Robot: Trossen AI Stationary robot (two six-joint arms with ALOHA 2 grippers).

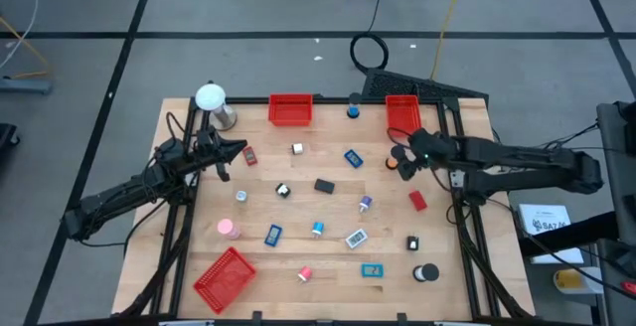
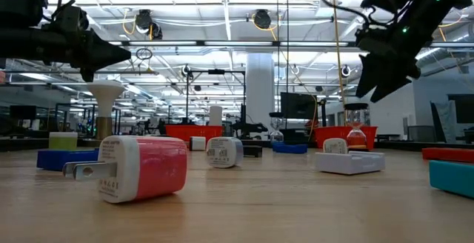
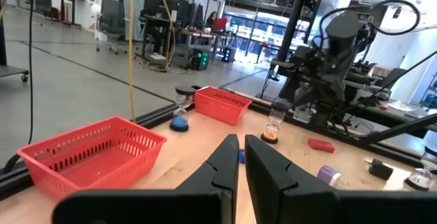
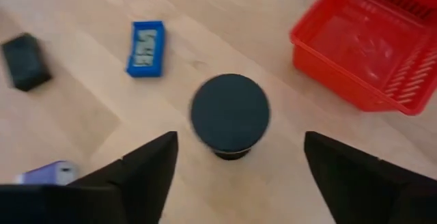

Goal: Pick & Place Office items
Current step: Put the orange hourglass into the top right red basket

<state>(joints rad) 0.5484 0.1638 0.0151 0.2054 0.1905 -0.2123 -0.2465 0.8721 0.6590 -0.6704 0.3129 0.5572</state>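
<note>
Small office items lie scattered over the wooden table: a blue flat piece, a black block, a red piece, a purple piece and a pink roll. My right gripper hangs open at the far right, slanting down over a small hourglass with a dark round top. Its fingers stand on either side above it, without touching. My left gripper is shut and level at the far left, with nothing in it.
Red mesh trays stand at the far middle, the far right and the near left. A white ball on a silver stand is at the far left corner. A blue-based hourglass stands between the far trays.
</note>
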